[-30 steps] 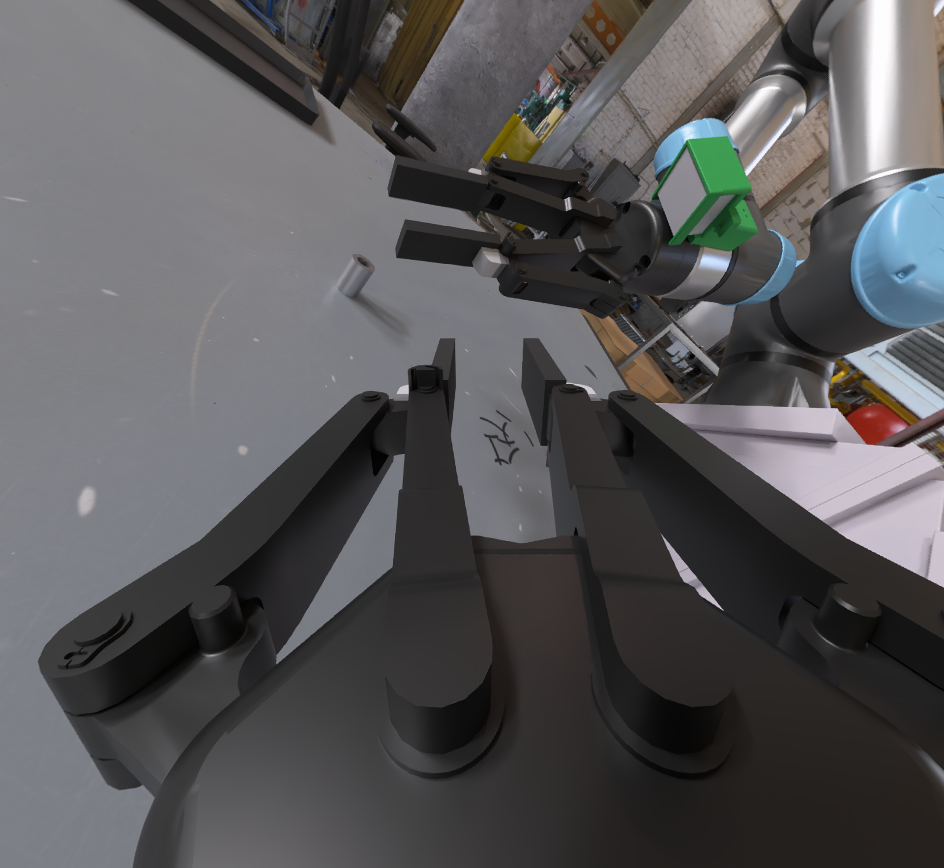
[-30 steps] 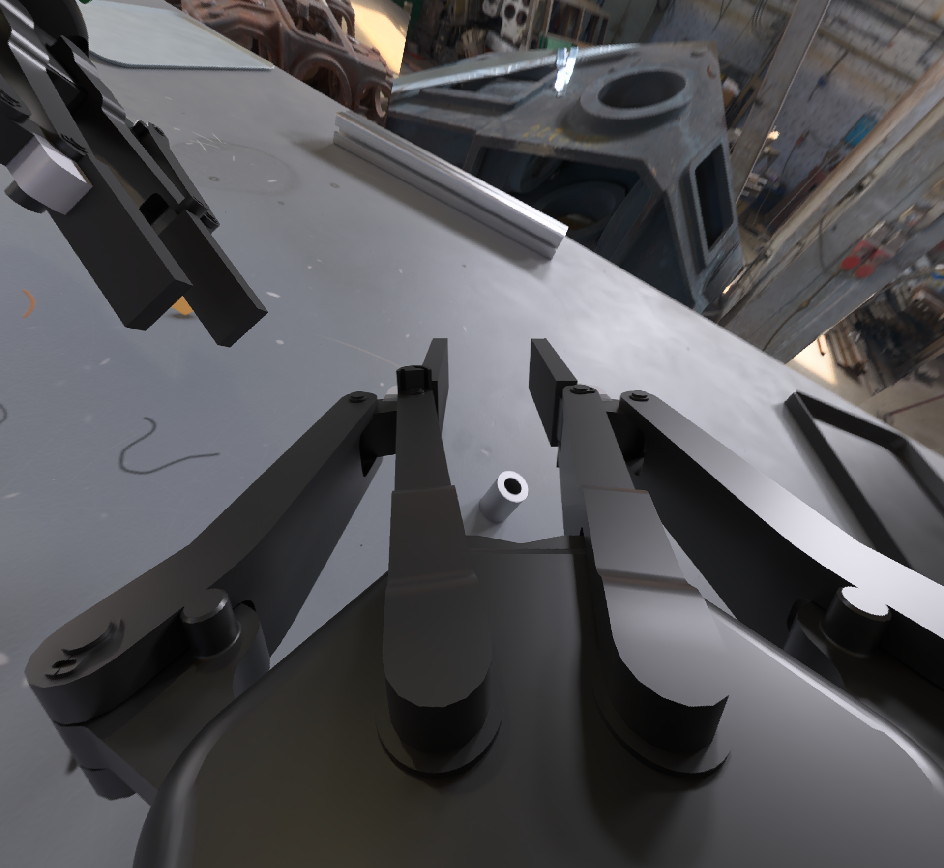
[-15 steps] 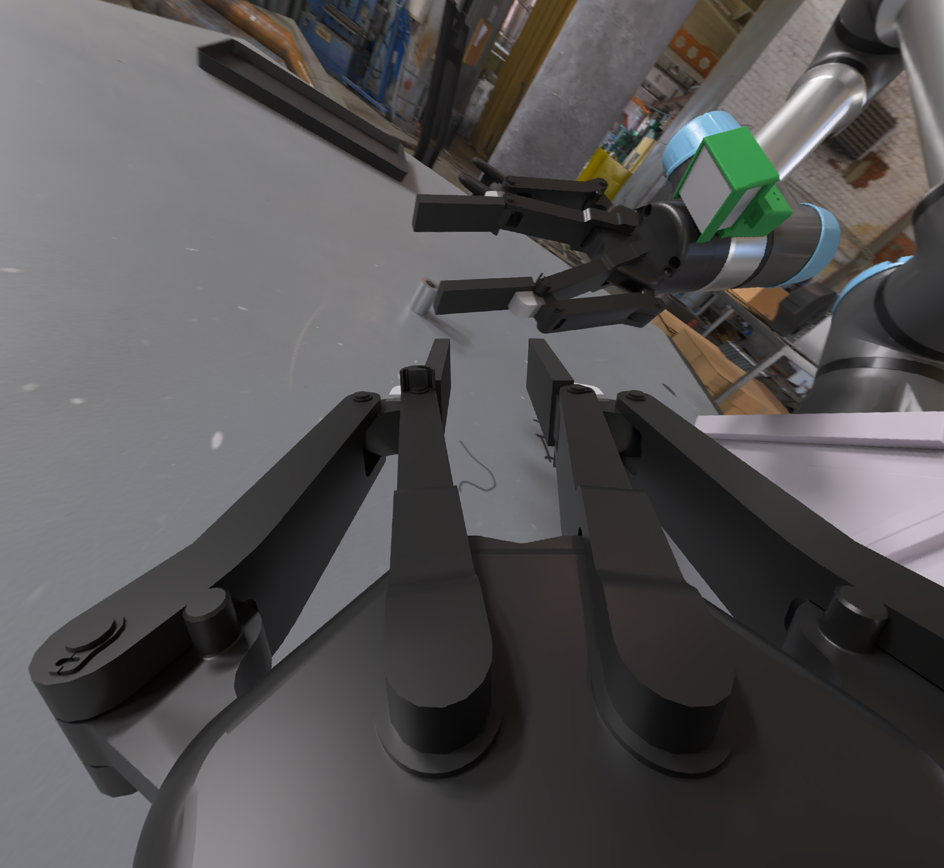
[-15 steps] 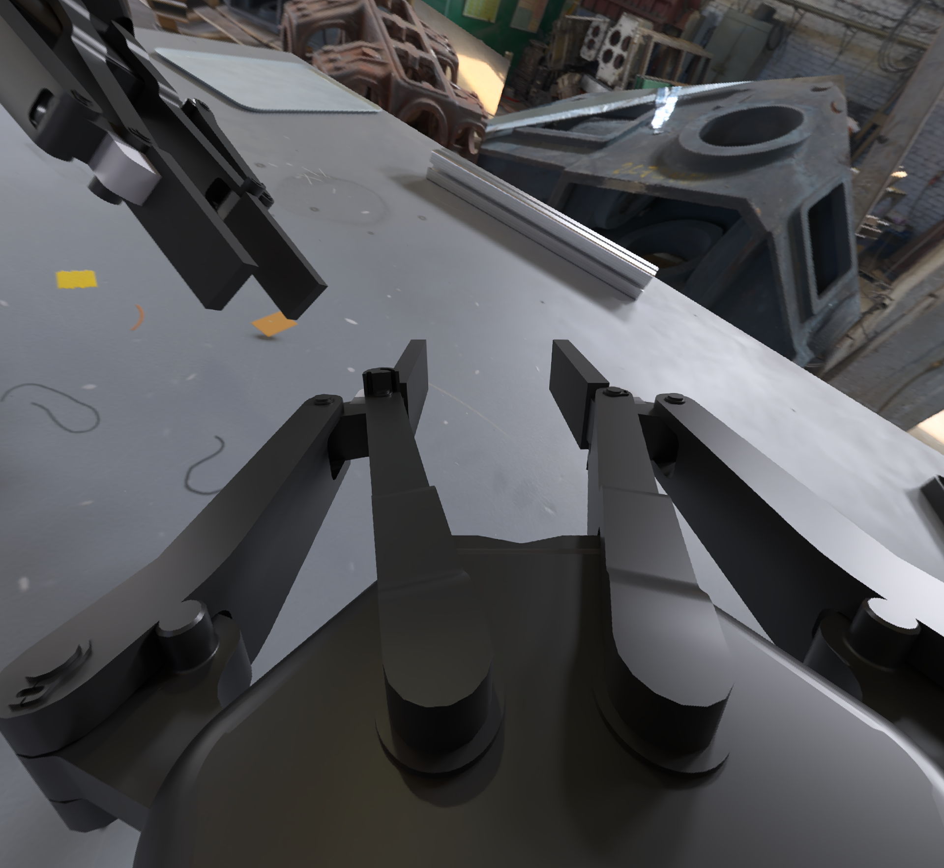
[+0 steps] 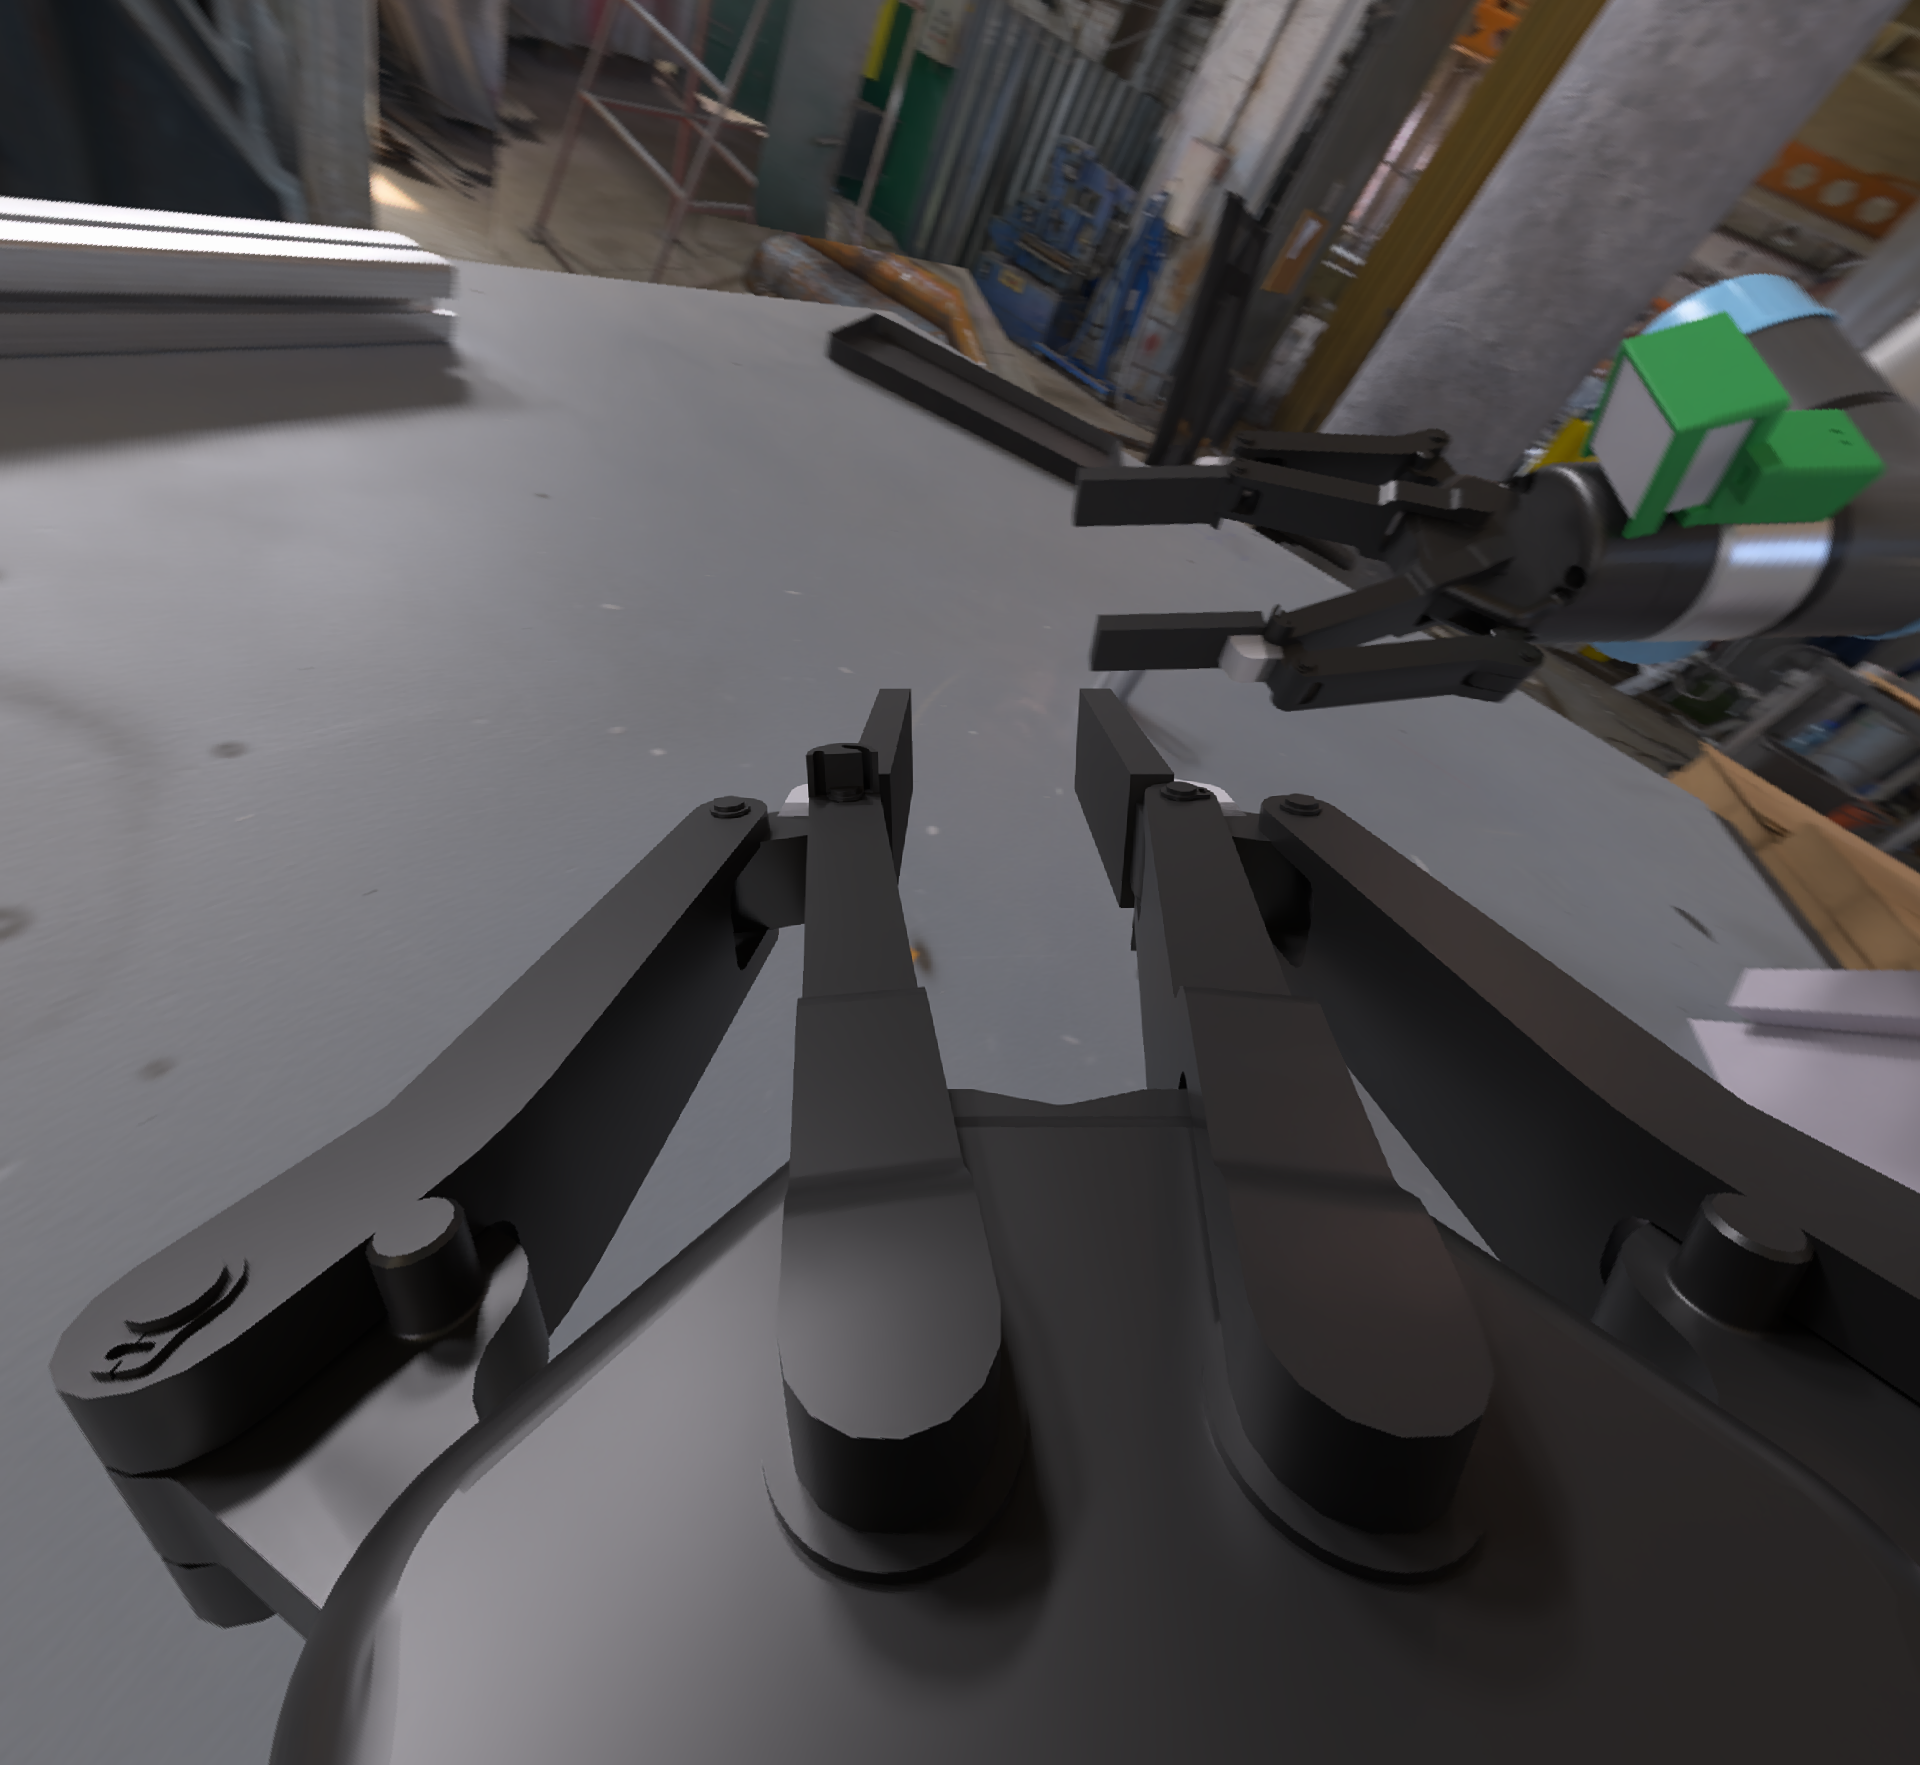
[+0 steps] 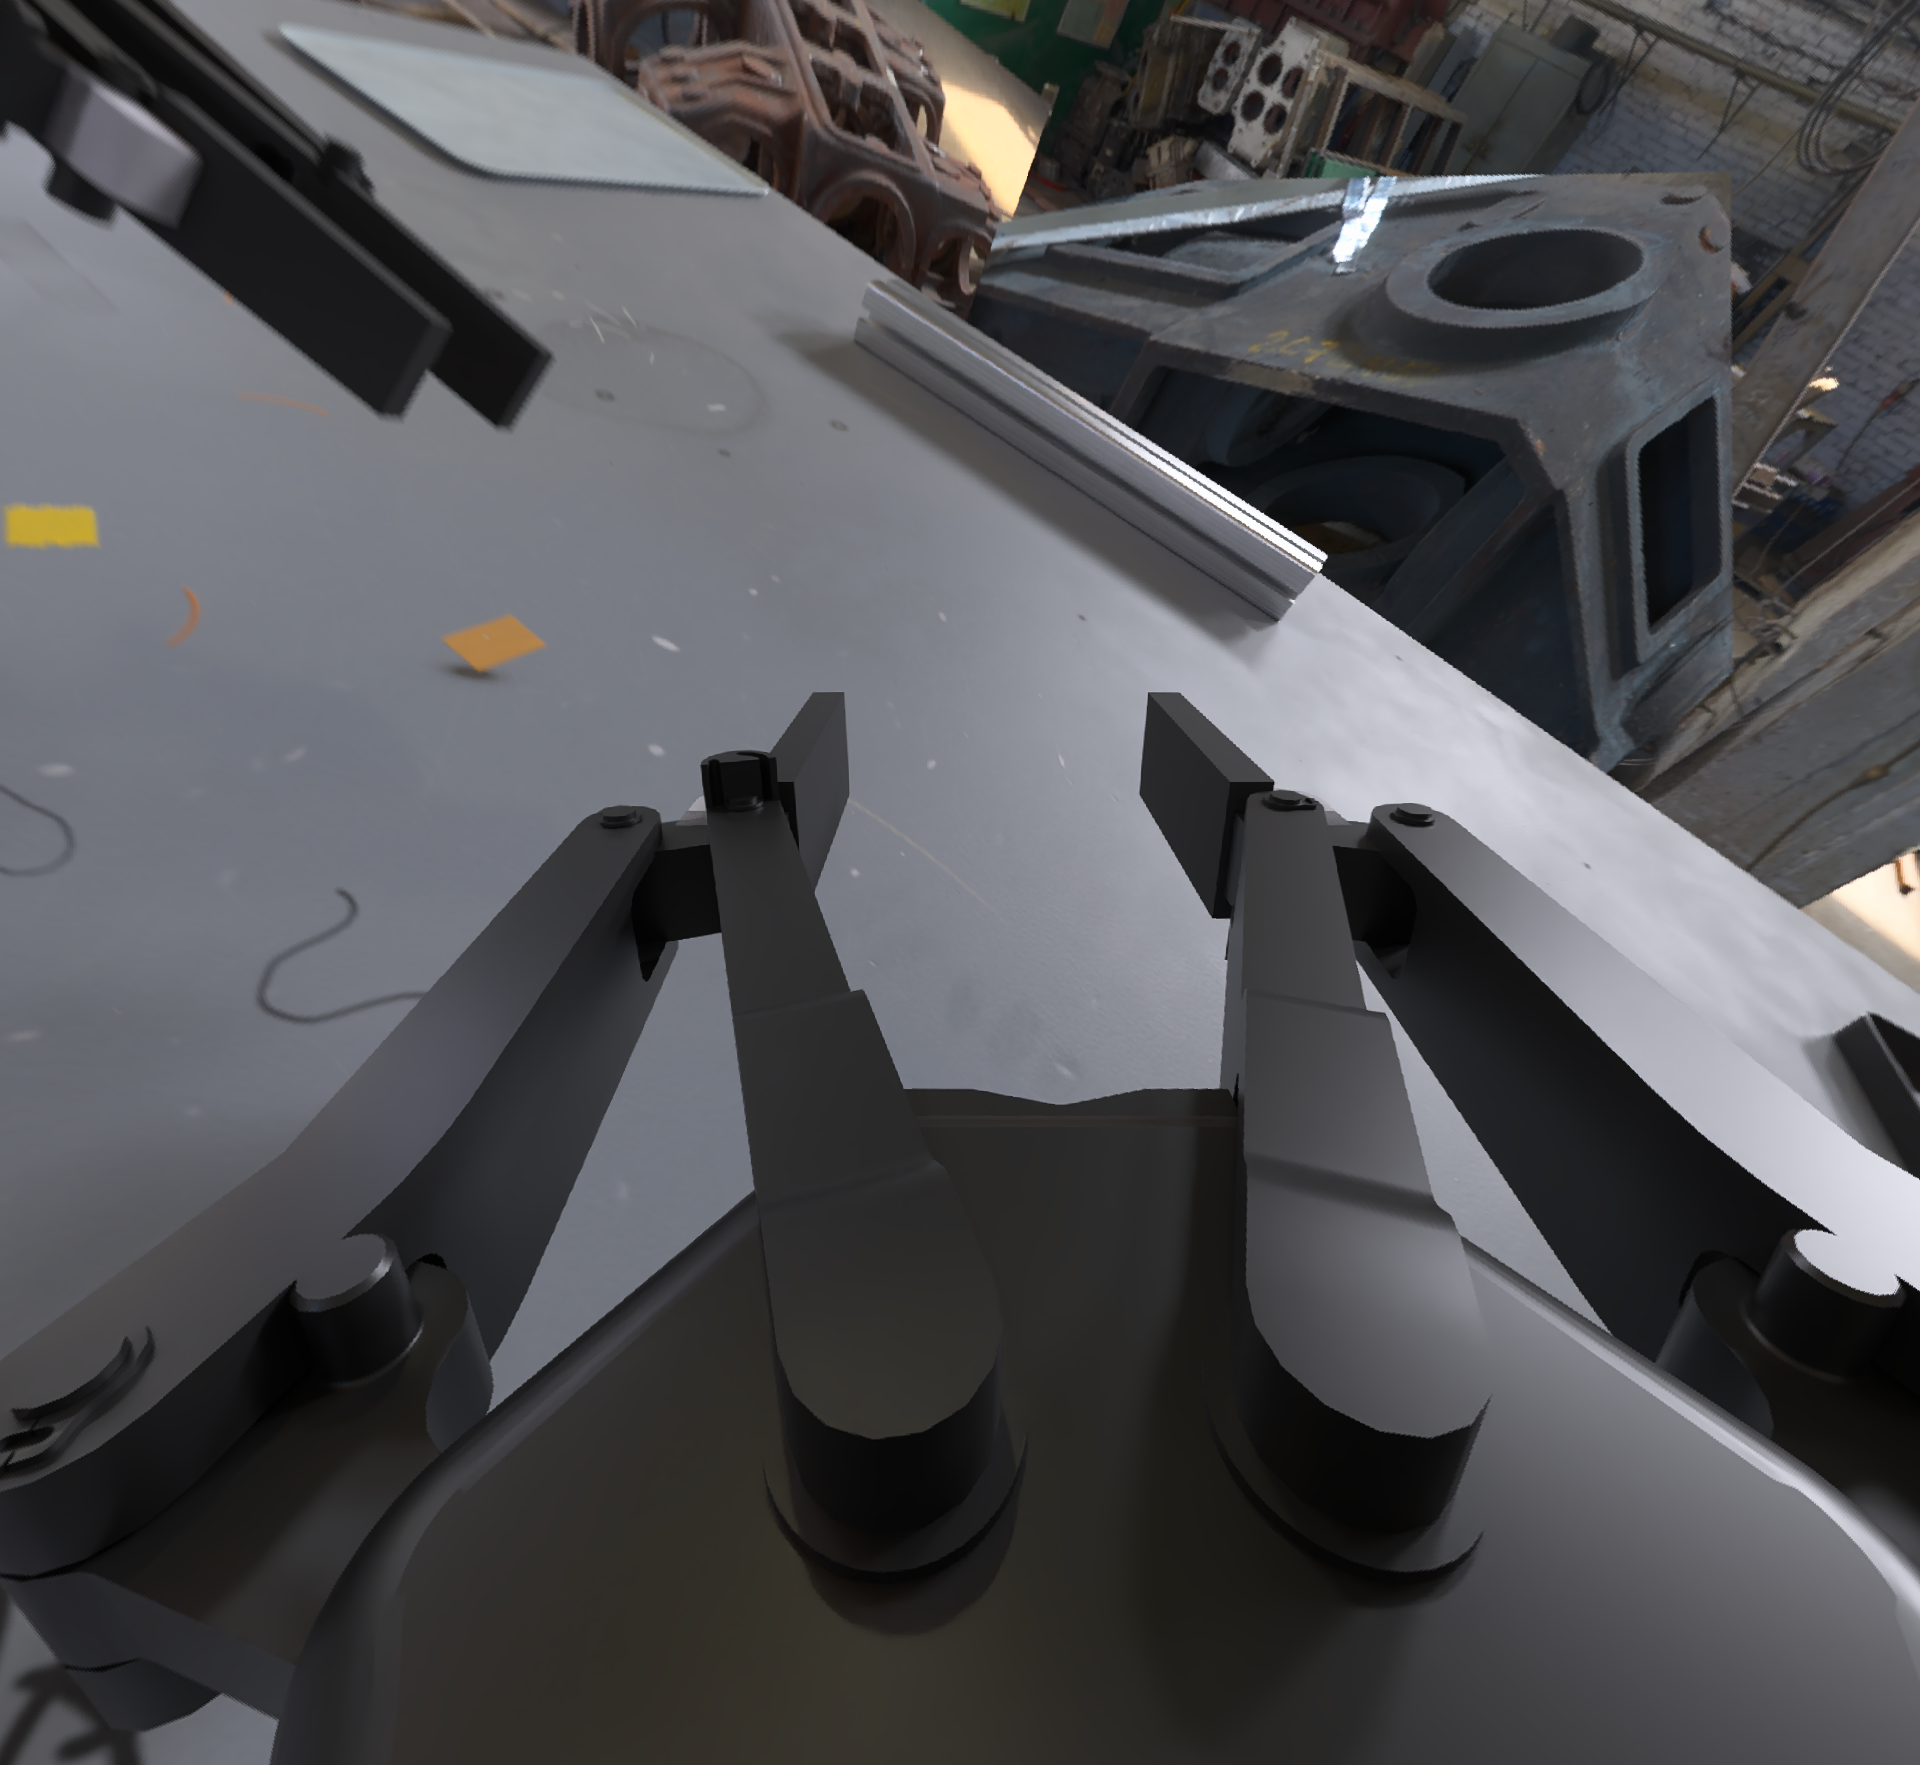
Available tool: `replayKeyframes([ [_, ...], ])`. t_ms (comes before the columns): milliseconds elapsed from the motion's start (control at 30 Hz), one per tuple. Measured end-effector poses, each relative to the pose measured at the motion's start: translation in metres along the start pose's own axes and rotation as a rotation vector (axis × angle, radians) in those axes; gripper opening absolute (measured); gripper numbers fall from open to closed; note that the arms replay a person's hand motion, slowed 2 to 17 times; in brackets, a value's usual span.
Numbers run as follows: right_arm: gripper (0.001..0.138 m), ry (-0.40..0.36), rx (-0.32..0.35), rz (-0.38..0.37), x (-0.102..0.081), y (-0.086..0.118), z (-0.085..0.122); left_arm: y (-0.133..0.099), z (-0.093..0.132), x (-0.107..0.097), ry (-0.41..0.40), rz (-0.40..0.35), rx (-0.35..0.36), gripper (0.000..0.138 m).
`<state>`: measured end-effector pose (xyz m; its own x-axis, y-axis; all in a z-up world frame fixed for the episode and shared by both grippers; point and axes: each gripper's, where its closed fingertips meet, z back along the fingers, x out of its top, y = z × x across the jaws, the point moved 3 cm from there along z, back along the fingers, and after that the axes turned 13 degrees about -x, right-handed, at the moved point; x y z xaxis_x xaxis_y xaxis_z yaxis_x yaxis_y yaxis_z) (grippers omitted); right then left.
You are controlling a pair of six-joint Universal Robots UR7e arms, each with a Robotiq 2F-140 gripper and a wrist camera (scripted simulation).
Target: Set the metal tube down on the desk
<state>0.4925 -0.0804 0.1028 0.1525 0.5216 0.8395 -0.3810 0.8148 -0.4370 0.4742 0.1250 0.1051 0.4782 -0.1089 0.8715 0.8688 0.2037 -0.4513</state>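
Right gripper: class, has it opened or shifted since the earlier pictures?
Yes. The right gripper has opened wider and moved off; the rail, fixed on the desk, now sits lower and closer.

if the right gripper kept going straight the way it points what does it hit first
Probably just the grey desk: nothing lies between the open right gripper and it. Beyond lies the aluminium rail at the desk's far edge, though depth is unclear. The left gripper is well off to the side.

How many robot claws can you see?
2. The left gripper fills its own wrist view, empty above the grey desk. The right gripper hangs open farther right. No more show.
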Motion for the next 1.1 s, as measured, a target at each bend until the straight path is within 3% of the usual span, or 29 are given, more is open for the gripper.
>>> replayKeyframes([
  [133, 0.069, 0.011, -0.021, 0.055, -0.009, -0.004, -0.002, 0.016, 0.026, 0.000, -0.030, 0.012, 0.118, 0.043],
  [267, 0.057, -0.034, -0.007, 0.042, -0.006, -0.004, 0.000, 0.029, 0.052, -0.001, -0.076, 0.046, 0.211, 0.043],
  [400, 0.038, -0.116, 0.010, 0.002, 0.006, -0.004, 0.002, 0.037, 0.073, -0.002, -0.134, 0.094, 0.265, 0.043],
  [533, 0.035, -0.184, 0.015, -0.033, 0.017, -0.004, 0.000, 0.040, 0.086, -0.003, -0.186, 0.144, 0.291, 0.043],
  [667, 0.032, -0.228, 0.016, -0.053, 0.023, -0.004, -0.005, 0.041, 0.092, -0.008, -0.205, 0.178, 0.305, 0.043],
  [767, 0.020, -0.255, 0.041, -0.055, 0.026, 0.000, -0.008, 0.039, 0.092, -0.013, -0.190, 0.184, 0.315, 0.043],
  [1100, 0.015, -0.290, 0.115, -0.160, 0.037, 0.003, -0.012, 0.032, 0.077, -0.024, -0.078, 0.118, 0.335, 0.042],
])
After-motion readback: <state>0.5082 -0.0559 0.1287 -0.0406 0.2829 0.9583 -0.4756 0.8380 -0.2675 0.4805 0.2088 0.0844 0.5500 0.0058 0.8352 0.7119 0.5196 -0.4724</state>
